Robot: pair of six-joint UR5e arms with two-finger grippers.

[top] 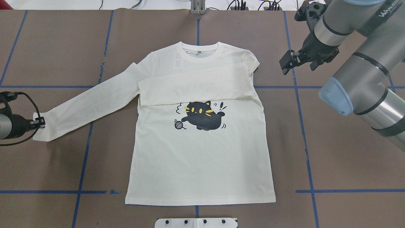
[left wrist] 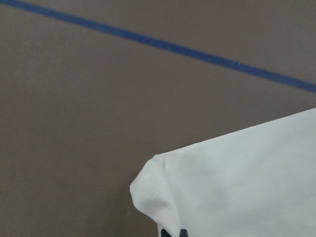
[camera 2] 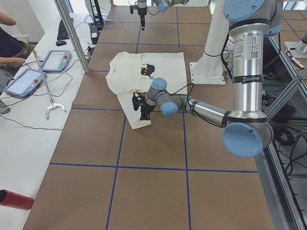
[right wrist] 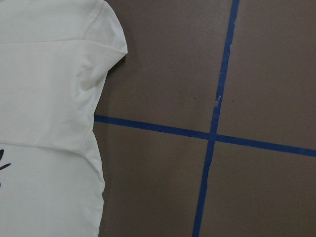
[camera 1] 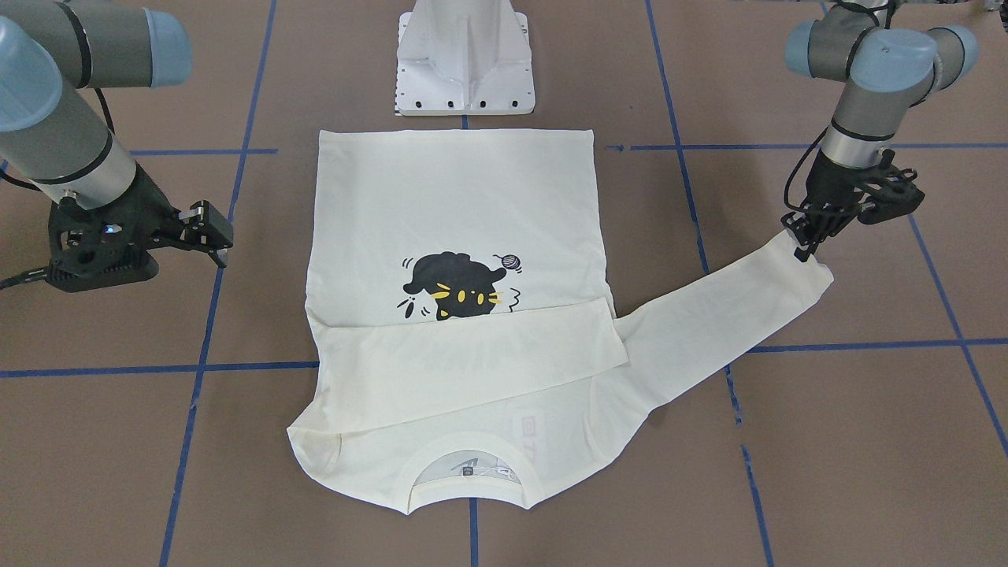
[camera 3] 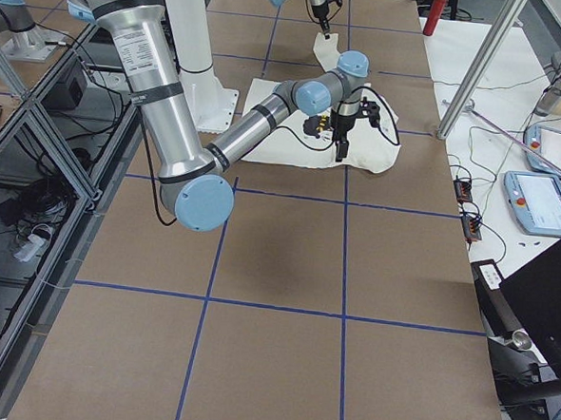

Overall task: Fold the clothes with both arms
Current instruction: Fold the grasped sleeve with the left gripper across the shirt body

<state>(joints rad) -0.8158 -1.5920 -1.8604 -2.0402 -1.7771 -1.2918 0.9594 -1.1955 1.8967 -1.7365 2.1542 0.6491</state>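
Cream shirt [top: 202, 158] | one sleeve [top: 196, 85] folded, other plus body left | left tool [top: 40, 122] clamps cuff [top: 44, 131] | right tool [top: 286, 63] apart

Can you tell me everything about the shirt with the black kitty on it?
The cream-white long-sleeved T-shirt lies flat, print side up, on the brown table. Its black cat print with yellow eyes sits mid-chest. One sleeve is folded across the chest; the other sleeve stretches out sideways, its cuff pinched by the left black two-finger gripper.
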